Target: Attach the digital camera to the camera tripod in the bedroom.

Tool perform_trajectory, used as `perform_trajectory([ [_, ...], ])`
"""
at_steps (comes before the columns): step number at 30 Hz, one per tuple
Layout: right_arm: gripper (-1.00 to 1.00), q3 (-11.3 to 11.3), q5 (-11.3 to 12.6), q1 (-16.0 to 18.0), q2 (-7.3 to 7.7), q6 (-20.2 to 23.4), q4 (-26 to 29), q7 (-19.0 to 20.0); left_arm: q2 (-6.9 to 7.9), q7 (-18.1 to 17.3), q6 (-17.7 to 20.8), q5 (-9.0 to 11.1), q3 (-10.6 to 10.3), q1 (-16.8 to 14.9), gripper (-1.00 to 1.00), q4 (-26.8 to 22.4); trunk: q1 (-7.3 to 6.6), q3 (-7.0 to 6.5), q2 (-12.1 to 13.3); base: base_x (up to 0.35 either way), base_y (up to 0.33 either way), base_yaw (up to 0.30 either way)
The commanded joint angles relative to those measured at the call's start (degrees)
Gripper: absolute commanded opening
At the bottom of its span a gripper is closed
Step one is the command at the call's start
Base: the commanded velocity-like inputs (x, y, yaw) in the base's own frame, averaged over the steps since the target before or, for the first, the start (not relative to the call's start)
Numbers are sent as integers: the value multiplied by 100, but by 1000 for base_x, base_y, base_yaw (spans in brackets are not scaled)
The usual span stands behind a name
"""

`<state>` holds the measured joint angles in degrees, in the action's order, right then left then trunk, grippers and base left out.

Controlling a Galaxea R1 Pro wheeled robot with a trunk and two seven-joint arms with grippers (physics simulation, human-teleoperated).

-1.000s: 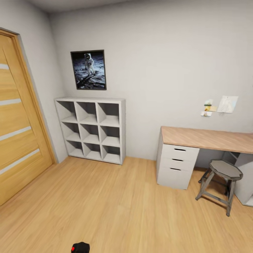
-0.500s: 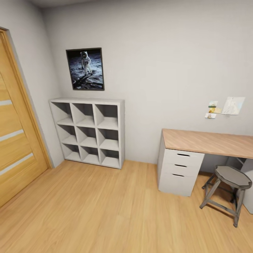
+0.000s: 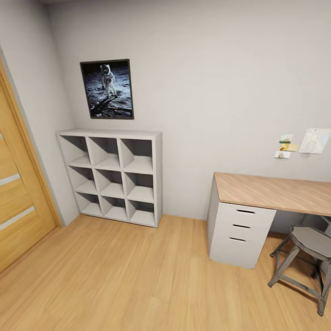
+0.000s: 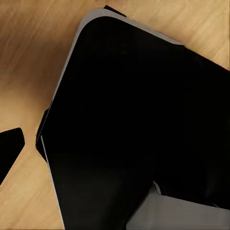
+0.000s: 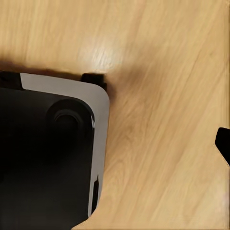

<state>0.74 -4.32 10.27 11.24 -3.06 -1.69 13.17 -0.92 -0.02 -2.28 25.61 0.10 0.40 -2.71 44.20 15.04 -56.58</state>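
Bedroom corner in head view: light wood floor (image 3: 138, 276) across lower frame, grey-white wall (image 3: 216, 82) behind. Oak door (image 3: 16, 202) at left edge. Grey cube shelf (image 3: 112, 174) left of centre against the wall, astronaut poster (image 3: 107, 88) above it. Wood tabletop (image 3: 276, 193) at right on white drawers (image 3: 239, 232), grey stool (image 3: 308, 257) lower right, paper notes (image 3: 301, 143) on wall above. Both wrist views show the robot's black base (image 4: 139, 120) over floor. End effector state: cannot tell for either arm. Digital camera and tripod not located in these views.
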Motion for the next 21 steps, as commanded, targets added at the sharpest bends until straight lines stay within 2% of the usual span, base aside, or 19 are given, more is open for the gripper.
perform_trajectory([
  [1, 100, 4, -46, 10, 0, -19, -18, 10, 1, 1, -9, 32, -1, 3, 100, -10, 4, 6, -3, 287, -133, 0],
  [17, 100, 5, -40, 10, -34, 29, -19, 28, -2, 2, -9, 31, -1, 3, 100, -10, 4, 6, -3, 263, -169, 1],
  [21, 100, 3, -36, 10, -34, 32, -21, 18, -2, 0, -9, 32, -1, 3, 100, -10, 4, 6, -3, 250, -182, 97],
])
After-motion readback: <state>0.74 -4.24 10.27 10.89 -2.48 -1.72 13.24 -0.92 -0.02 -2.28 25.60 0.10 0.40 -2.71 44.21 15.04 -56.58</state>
